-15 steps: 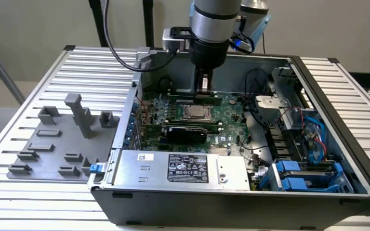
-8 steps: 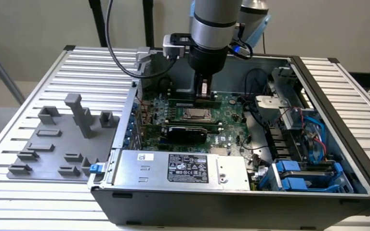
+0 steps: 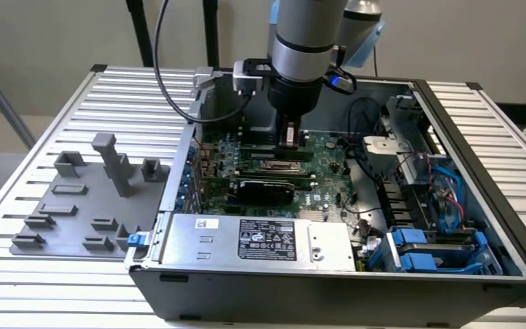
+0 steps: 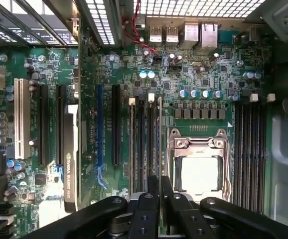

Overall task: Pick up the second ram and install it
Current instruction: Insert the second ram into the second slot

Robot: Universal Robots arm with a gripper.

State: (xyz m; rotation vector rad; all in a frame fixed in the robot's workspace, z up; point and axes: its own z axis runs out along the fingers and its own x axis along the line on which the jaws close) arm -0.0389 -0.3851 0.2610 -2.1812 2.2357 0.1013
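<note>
The second ram, a long thin green circuit-board stick (image 4: 159,142), shows edge-on in the wrist view as a narrow pale-grey line running between the black fingers (image 4: 146,214), which are clenched nearer its middle. It stands upright over the bank of black memory slots (image 4: 143,144), just beside the silver square processor socket (image 4: 199,169) on the big green motherboard (image 4: 204,74). Whether its lower edge is already in a slot cannot be told.

It is probably light and stiff along its length, but brittle: it should take little bending or twisting, and the contact edge and chips are best left untouched. Holding it by the flat faces near the top edge looks the safest grip, with any push kept straight along the slot. A skewed board could jam against the white end clips (image 4: 132,101).

In the exterior view the dark gripper (image 3: 287,127) on the grey arm hangs inside the open black computer case (image 3: 336,288), which sits on a slatted metal counter (image 3: 53,274)
</note>
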